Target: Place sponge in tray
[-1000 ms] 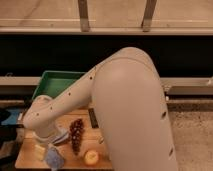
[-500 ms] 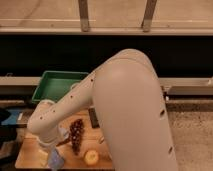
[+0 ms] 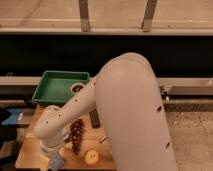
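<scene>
Hanging claw (image 3: 54, 159), low over board (image 3: 29, 151), beside grapes (image 3: 76, 135)

One camera looks down and forward from close behind the arm (image 3: 125, 110), with the end effector (image 3: 53, 158) at lower left.

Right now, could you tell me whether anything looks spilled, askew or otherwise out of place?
Nothing stands out. The green tray sits flat on the back left of the wooden board. The grapes and a yellow fruit lie on the board, and the gripper is low over its near edge.
</scene>
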Controlling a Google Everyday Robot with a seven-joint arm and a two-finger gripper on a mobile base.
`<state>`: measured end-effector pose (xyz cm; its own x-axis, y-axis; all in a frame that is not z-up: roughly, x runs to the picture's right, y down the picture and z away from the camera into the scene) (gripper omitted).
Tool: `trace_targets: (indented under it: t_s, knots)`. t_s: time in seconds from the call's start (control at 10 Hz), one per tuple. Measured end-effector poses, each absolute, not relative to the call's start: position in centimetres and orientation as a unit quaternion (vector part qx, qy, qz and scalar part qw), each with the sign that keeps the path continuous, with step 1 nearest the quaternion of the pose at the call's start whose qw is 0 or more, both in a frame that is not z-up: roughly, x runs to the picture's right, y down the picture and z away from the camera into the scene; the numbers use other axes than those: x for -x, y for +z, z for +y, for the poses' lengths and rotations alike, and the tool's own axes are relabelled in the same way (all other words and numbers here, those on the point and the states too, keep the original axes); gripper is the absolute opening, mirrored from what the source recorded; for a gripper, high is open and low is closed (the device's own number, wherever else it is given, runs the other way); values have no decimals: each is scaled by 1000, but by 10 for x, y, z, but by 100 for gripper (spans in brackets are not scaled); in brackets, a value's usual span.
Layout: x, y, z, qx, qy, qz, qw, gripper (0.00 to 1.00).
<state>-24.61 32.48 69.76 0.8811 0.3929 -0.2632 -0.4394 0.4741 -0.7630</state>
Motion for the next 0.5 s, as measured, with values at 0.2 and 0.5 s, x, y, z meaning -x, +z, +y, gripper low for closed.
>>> trace_targets:
  t_s: [0.2, 0.5]
  knots:
    - [252, 706, 333, 458, 248, 30, 853, 80]
    - [266, 713, 346, 467, 253, 35, 847, 74]
